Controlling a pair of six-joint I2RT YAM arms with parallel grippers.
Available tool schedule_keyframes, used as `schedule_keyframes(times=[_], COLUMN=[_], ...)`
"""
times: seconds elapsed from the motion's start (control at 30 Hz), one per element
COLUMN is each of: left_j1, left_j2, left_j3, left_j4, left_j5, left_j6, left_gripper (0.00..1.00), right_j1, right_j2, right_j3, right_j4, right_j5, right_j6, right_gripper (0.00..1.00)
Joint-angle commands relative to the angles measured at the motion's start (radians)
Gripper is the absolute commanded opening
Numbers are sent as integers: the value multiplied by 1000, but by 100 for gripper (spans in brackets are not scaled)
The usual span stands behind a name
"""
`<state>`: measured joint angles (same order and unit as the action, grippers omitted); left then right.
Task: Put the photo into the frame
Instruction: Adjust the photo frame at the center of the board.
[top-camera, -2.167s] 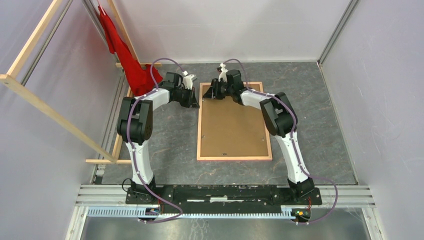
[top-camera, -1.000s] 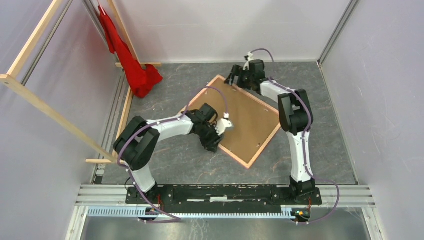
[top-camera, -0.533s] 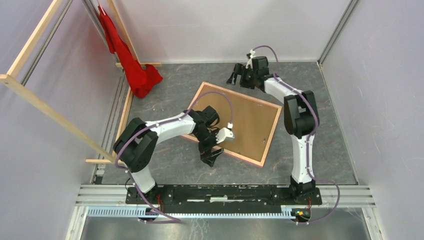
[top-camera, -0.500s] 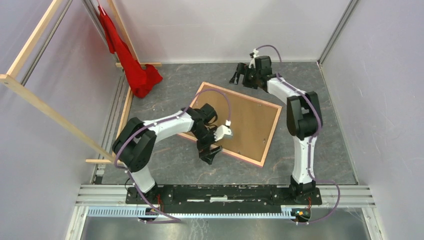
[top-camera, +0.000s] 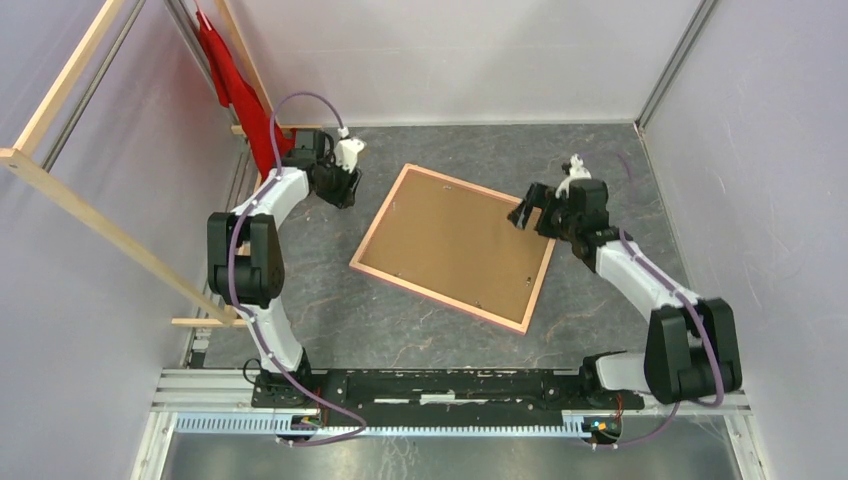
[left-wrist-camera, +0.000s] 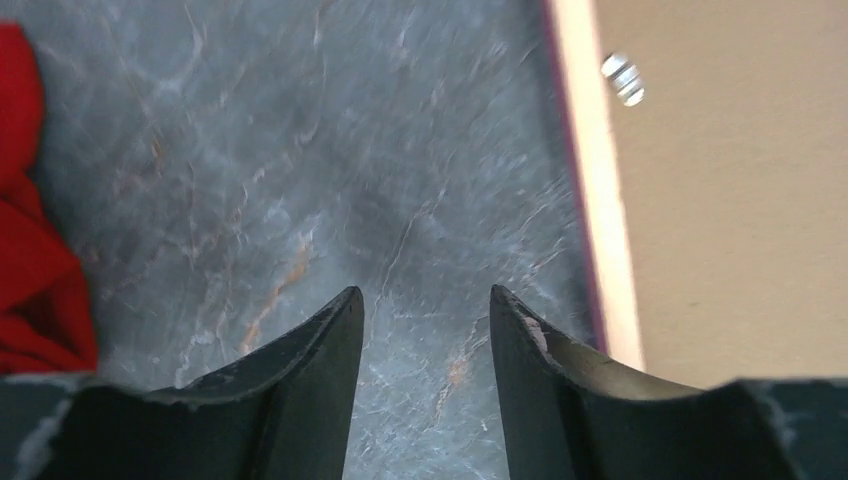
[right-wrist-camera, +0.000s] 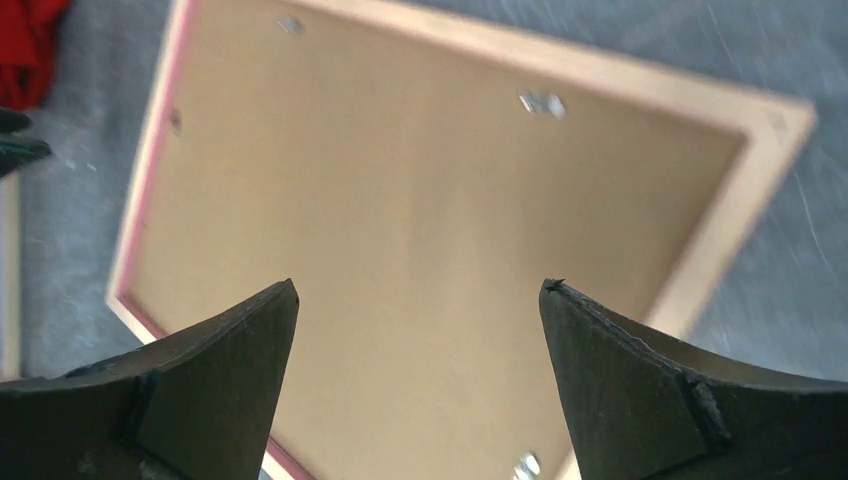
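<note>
Grey marbled table (top-camera: 420, 335): frame (top-camera: 377, 218) back-up, skewed, mid-table, backing board (top-camera: 450, 245) seated; photo unseen. Left gripper (left-wrist-camera: 425, 300) parted, empty, near red cloth (top-camera: 235, 90); right gripper (right-wrist-camera: 420, 285) wide apart over frame. Risk: careless descent shoving loose frame.

The dark grey, stone-veined table (top-camera: 450, 150) carries the frame (top-camera: 378, 216), which lies flat with its pale back up, turned askew to the table's edges. A brown backing board (top-camera: 455, 245) sits inside its rails. A red cloth (top-camera: 250, 110) seems to rest its lower end at the far left corner.
</note>
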<state>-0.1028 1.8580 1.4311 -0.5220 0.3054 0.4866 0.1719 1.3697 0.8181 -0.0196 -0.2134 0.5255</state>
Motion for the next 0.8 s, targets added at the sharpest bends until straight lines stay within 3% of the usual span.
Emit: schedule_keyframes(times=[0.0,0.17,0.3,0.57,0.77], left_j1=[-9,-19,-36,-105,-217], left_j2=[32,50,21,-96,-201], left_j3=[-67,-140,-231,-386,-463], left_j4=[99,117,118,86,3], left_j5=[-39,-17,29,84,176], left_j6=[-65,-78,-62,81,206], left_gripper=[55,47,41,39,38], right_j1=[-30,-61,-74,-79,-79], right_j2=[-155,-224,-253,-73,100], right_j3=[-130,-211,-278,-227,-81], right_j4=[-60,-128,-75,101,103], right_j5=[81,134,188,104,59], right_j6=[-22,-59,-67,-43,-50], right_gripper=[98,98,98,96,95])
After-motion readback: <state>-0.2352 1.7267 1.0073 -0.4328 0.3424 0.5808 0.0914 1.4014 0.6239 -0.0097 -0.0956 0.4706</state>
